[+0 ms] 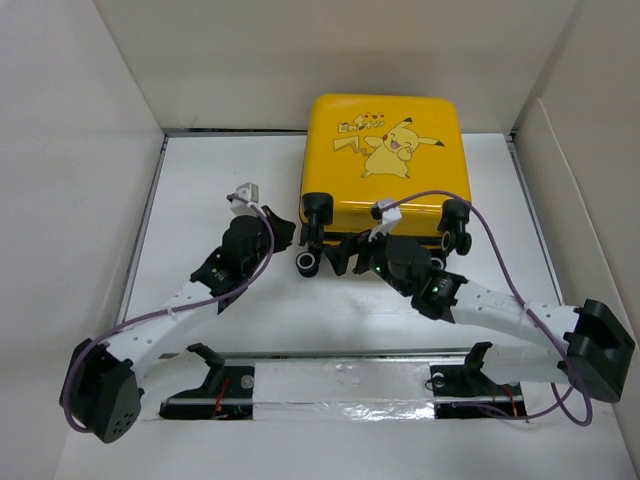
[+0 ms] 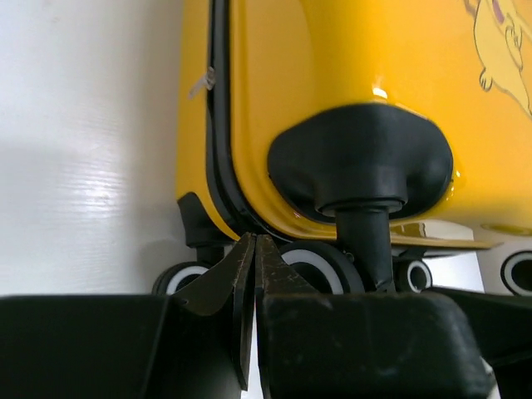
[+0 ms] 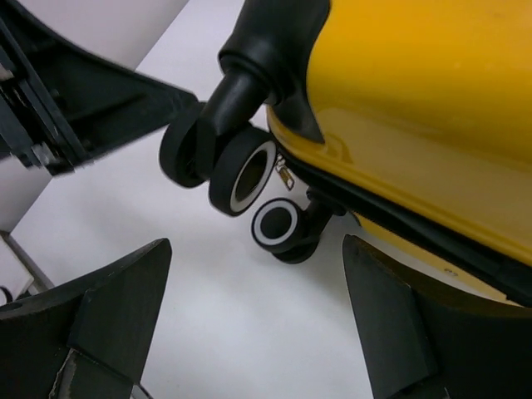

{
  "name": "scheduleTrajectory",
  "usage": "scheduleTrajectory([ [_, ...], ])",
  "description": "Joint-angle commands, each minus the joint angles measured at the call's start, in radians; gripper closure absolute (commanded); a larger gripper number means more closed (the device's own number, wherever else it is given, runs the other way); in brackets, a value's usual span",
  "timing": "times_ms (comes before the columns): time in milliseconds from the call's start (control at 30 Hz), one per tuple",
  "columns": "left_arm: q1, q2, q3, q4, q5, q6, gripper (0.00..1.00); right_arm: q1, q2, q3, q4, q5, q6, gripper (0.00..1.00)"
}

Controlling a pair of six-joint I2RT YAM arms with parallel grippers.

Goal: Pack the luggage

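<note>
I see the closed yellow hard-shell Pikachu suitcase (image 1: 385, 150) flat on the white worktop (image 1: 220, 170), upper centre of the top view. My left hand (image 2: 253, 258) is clenched on nothing beside its black-and-white wheels (image 3: 249, 170); my right hand (image 3: 256, 274) is released.

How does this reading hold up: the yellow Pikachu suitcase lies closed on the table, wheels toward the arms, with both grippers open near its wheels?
One detail is wrong. The left gripper is shut, its jaws pressed together with nothing between them, as the left wrist view shows. Only the right gripper is open. The rest holds: the Pikachu suitcase lies closed, wheels toward the arms.
</note>
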Motion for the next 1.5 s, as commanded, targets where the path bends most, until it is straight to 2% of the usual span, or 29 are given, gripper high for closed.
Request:
scheduleTrajectory([
  [0,0.002,0.034,-0.013,0.105,0.111,0.000,1.00,-0.022,-0.011,0.049,-0.018,0.005,-0.031,0.12],
  [133,0.002,0.072,-0.002,0.148,0.178,0.000,1.00,-0.059,-0.006,0.066,-0.020,-0.047,-0.042,0.13],
  [233,0.002,0.091,-0.005,0.183,0.253,-0.011,1.00,-0.082,0.011,0.095,-0.033,-0.087,-0.052,0.10],
  [367,0.002,0.106,-0.026,0.245,0.332,-0.034,1.00,-0.103,0.027,0.110,-0.007,-0.153,-0.062,0.01],
  [500,-0.016,0.127,-0.043,0.283,0.391,-0.051,1.00,-0.127,0.060,0.115,0.040,-0.242,-0.056,0.00],
  [600,-0.016,0.134,-0.075,0.363,0.465,-0.083,1.00,-0.151,0.086,0.106,0.100,-0.300,-0.024,0.00],
  [833,-0.016,0.140,-0.089,0.414,0.473,-0.094,1.00,-0.225,0.104,0.003,0.341,-0.516,0.060,0.00],
  [1233,-0.016,0.140,-0.086,0.394,0.453,-0.077,1.00,-0.191,0.218,0.136,0.237,-0.516,-0.014,0.00],
  [1467,-0.016,0.146,-0.092,0.391,0.442,-0.074,1.00,-0.157,0.244,0.208,0.148,-0.438,-0.060,0.00],
])
